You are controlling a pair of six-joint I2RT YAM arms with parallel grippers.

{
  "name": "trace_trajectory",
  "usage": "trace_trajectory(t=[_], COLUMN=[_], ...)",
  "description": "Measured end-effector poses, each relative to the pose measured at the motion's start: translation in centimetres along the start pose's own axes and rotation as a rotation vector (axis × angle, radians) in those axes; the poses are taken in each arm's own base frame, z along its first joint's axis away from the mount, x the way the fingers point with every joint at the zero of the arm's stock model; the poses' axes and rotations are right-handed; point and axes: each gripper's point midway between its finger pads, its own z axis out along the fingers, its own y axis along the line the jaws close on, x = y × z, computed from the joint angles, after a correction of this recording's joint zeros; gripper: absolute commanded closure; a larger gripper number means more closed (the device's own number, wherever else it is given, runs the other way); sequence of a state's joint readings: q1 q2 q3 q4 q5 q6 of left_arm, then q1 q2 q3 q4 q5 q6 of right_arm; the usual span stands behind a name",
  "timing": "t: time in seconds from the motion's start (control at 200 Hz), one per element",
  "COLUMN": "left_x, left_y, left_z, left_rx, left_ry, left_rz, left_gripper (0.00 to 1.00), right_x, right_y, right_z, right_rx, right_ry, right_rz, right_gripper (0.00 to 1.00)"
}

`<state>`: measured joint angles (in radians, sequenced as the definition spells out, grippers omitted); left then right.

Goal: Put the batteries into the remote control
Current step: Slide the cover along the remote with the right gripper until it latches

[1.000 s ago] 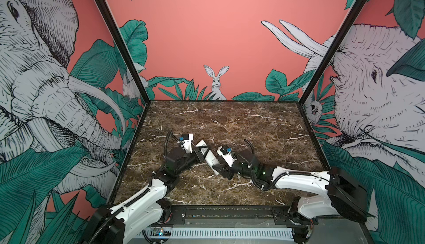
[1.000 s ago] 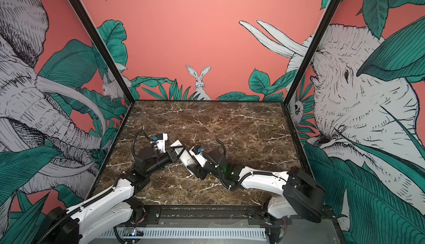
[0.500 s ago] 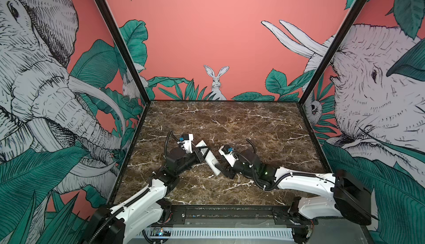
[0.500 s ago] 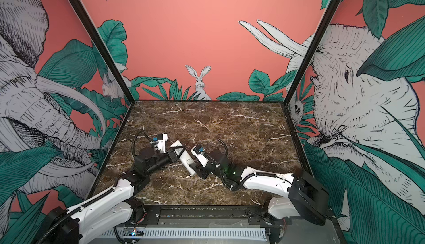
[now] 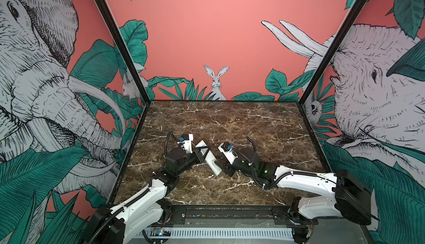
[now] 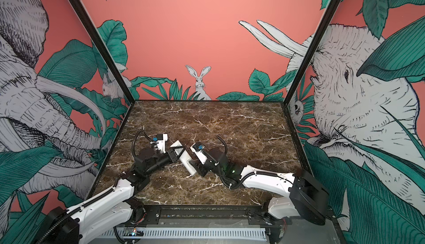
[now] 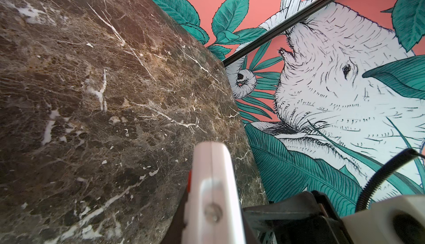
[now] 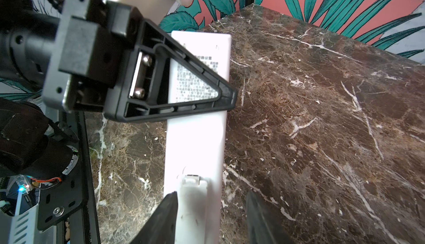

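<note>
The left fingers (image 5: 202, 150) are clamping shut across the remote control (image 5: 209, 160) near its 11 o'clock end. They are holding it tilted over the marble surface (image 5: 230, 125) with its plain back facing up (probably so the battery cover is facing the other arm). In both top views the remote is lying from 11 o'clock to 5 o'clock, left of centre and toward the near edge.

The right fingers (image 8: 165, 217) are standing part-way open astride the 5 o'clock end. One is lying against the remote's edge and the other is clear of it, so they are gripping nothing. They are bracketing the battery cover (image 8: 193, 199), so opening it is probably the step in hand.

The batteries are not showing in any view. The button face is pointing away from the cameras, apart from a sliver of red in the left wrist view. The printed label (image 8: 197, 77) is too small to read, and I cannot tell whether the low end is touching the surface.
</note>
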<state>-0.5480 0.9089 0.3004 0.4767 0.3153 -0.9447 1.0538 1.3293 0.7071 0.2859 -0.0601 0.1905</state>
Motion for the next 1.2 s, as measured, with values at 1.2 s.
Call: trace_trajectory(t=[1.2], left_x=[0.3], left_y=[0.6], left_z=[-0.1], left_rx=[-0.021], left_ry=[0.004], left_rz=[0.006], left_gripper=[1.0], right_x=[2.0], right_y=[-0.4], right_z=[1.5], right_rx=[0.009], right_ry=[0.111], right_rz=[0.004], right_gripper=[0.36])
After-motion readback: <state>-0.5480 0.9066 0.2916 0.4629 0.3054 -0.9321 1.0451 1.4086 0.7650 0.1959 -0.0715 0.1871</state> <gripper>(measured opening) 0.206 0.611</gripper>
